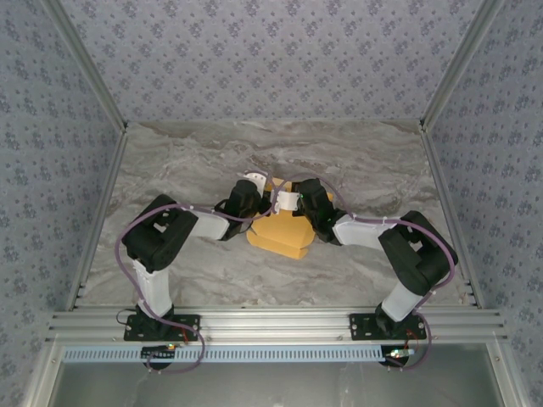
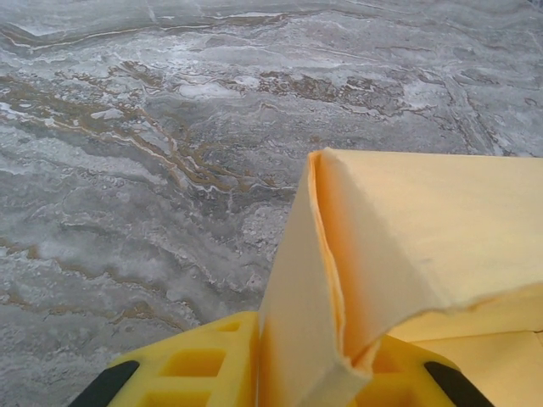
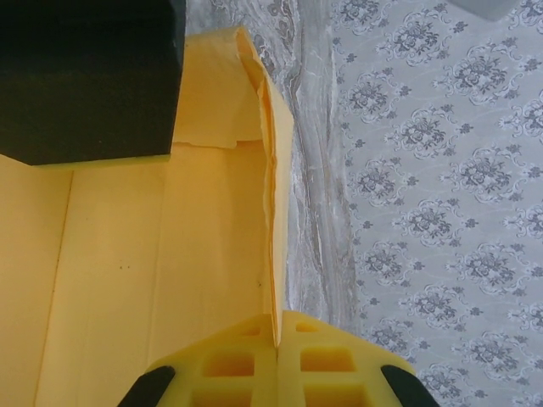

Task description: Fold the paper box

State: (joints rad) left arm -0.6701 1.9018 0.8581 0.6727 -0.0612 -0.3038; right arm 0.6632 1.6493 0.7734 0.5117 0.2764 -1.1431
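Note:
The paper box (image 1: 280,235) is yellow-orange cardboard lying mid-table, partly folded, with both grippers meeting over its far side. My left gripper (image 1: 254,188) is closing on a raised, doubled wall of the paper box (image 2: 424,229); in the left wrist view the wall stands between the yellow fingers (image 2: 195,365) of the left gripper (image 2: 310,343). My right gripper (image 1: 288,200) is shut on a thin upright wall edge of the paper box (image 3: 170,254), where the edge runs straight into the closed right gripper (image 3: 278,329). The box floor lies to the left of that wall.
The grey marbled table (image 1: 187,161) lies around the box, enclosed by patterned walls (image 1: 254,51) and an aluminium rail (image 1: 271,322) at the near edge. The left arm's black body (image 3: 85,76) sits close over the box in the right wrist view.

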